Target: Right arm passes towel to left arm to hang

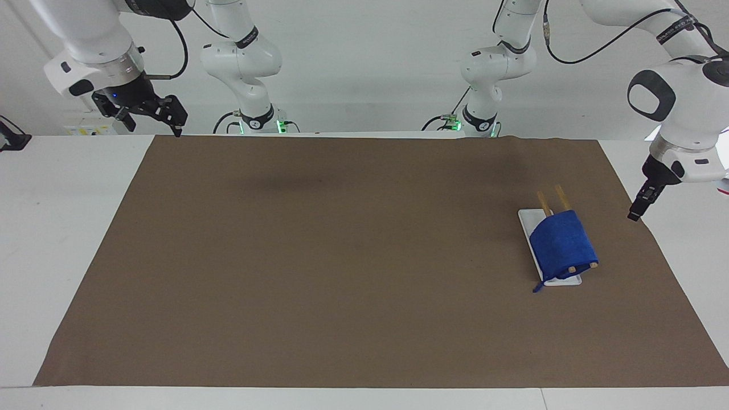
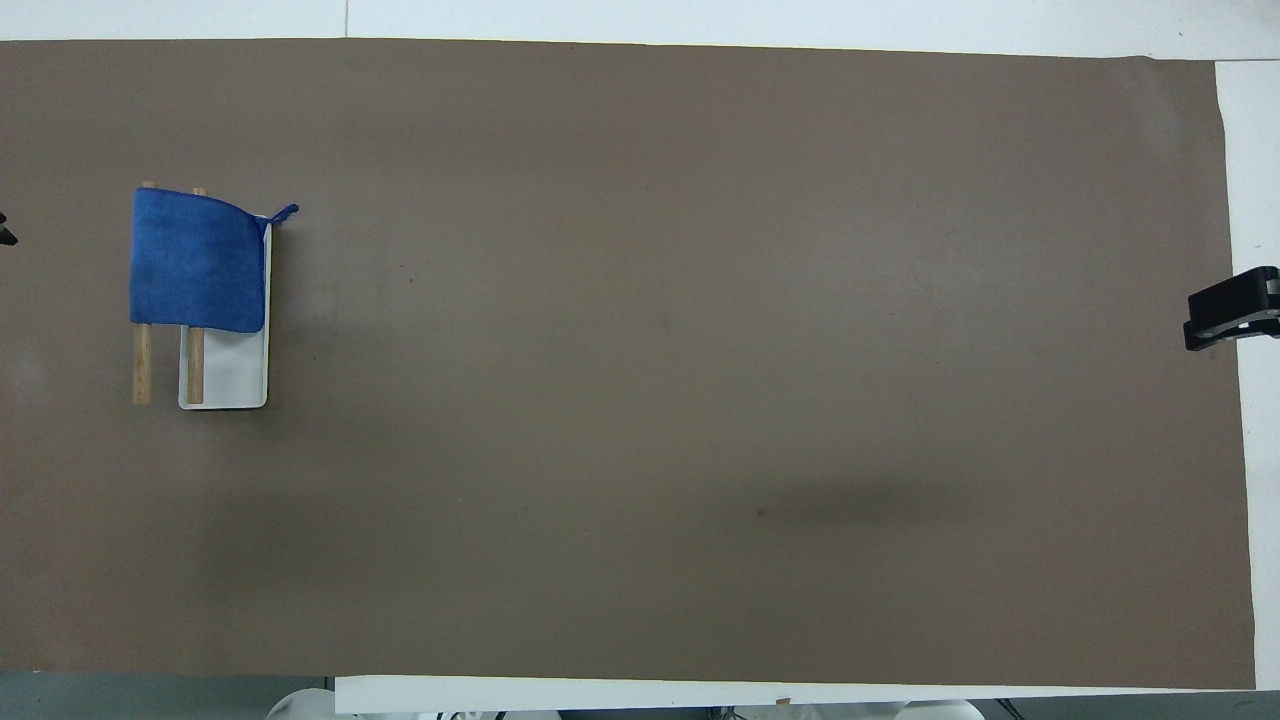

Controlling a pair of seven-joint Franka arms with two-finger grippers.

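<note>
The blue towel (image 1: 562, 246) hangs draped over the two wooden rods (image 1: 562, 197) of a small rack with a white base (image 1: 565, 280), toward the left arm's end of the table. It also shows in the overhead view (image 2: 195, 260), its loop tag sticking out at one corner. My left gripper (image 1: 634, 216) is open and empty, in the air beside the rack over the mat's edge, apart from the towel. My right gripper (image 1: 155, 126) is open and empty, raised over the right arm's end of the table, and waits there.
A brown mat (image 1: 342, 256) covers most of the white table. The rack's base (image 2: 235, 375) and rods (image 2: 142, 365) stand on it. Only the right gripper's tip (image 2: 1218, 322) and a sliver of the left gripper (image 2: 4, 232) show in the overhead view.
</note>
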